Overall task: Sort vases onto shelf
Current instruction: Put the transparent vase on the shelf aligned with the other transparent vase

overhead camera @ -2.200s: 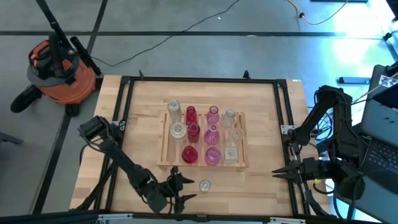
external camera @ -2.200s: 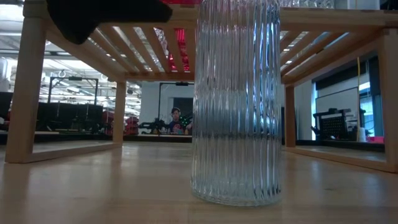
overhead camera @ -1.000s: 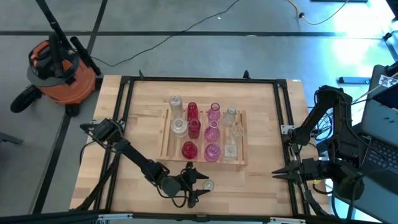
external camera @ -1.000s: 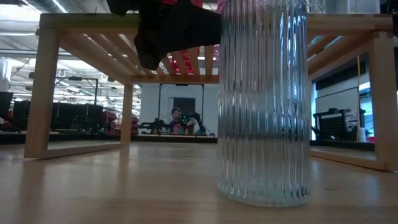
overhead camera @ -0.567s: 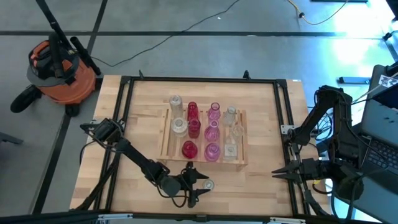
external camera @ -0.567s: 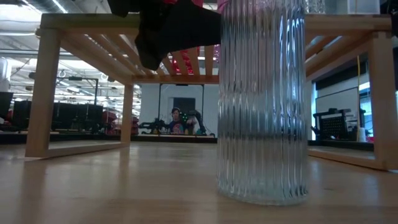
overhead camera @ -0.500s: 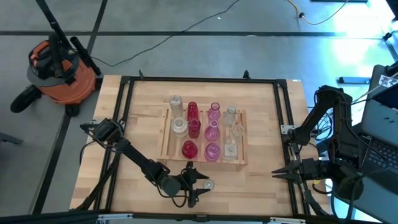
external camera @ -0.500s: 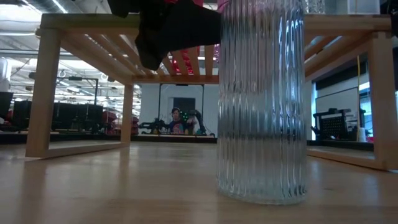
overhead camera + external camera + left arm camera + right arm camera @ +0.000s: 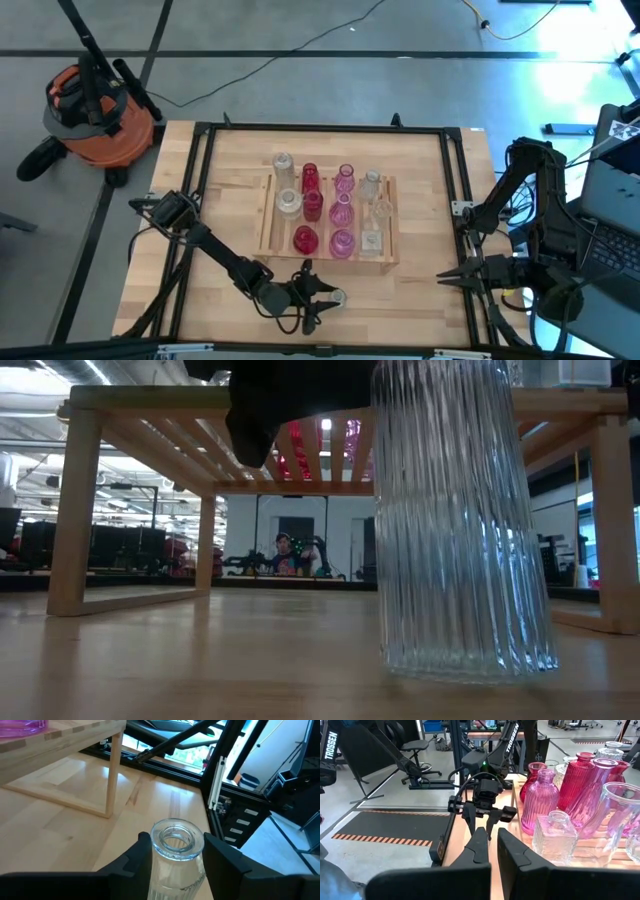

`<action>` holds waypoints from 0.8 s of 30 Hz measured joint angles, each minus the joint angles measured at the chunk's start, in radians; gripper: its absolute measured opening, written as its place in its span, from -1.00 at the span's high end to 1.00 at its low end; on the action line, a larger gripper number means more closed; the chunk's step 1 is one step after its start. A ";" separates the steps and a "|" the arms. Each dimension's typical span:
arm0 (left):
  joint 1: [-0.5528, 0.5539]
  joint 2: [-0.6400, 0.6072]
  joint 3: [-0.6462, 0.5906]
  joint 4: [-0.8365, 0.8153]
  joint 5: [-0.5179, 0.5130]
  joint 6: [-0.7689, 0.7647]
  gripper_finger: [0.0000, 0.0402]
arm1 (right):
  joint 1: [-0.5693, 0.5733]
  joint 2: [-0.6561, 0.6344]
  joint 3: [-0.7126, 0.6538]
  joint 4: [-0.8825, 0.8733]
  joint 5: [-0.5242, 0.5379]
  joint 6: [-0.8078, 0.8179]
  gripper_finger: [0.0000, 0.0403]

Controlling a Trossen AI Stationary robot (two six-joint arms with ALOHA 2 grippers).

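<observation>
I have the left pincer (image 9: 322, 300) closed around the neck of the clear ribbed vase (image 9: 176, 851) just in front of the shelf (image 9: 268, 238), so it tilts off the tabletop (image 9: 420, 170); right pincer (image 9: 446, 279) parked shut.

Vase (image 9: 455, 520): clear ribbed glass, glossy. Shelf (image 9: 300, 400): pale wood slats, matt. Table (image 9: 420, 180): light wood, smooth, w/ black metal frame. Fingers (image 9: 227, 860): dark matt plastic.

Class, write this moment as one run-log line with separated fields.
left gripper: closing around ribbed clear vase on table | right gripper: shut, parked at table edge | shelf: holds other vases
</observation>
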 joint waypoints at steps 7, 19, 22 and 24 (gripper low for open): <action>-0.003 0.001 0.000 0.002 -0.011 -0.006 0.29 | 0.000 0.000 0.000 -0.015 0.000 0.000 1.00; -0.047 -0.013 -0.002 0.002 -0.153 0.002 0.33 | 0.000 0.000 0.000 -0.027 0.000 0.000 1.00; -0.054 -0.028 -0.002 0.004 -0.158 0.016 0.33 | 0.000 0.000 0.000 -0.040 0.000 0.000 1.00; -0.058 -0.032 -0.002 0.003 -0.161 0.016 0.33 | 0.000 0.000 0.000 -0.047 0.001 0.000 1.00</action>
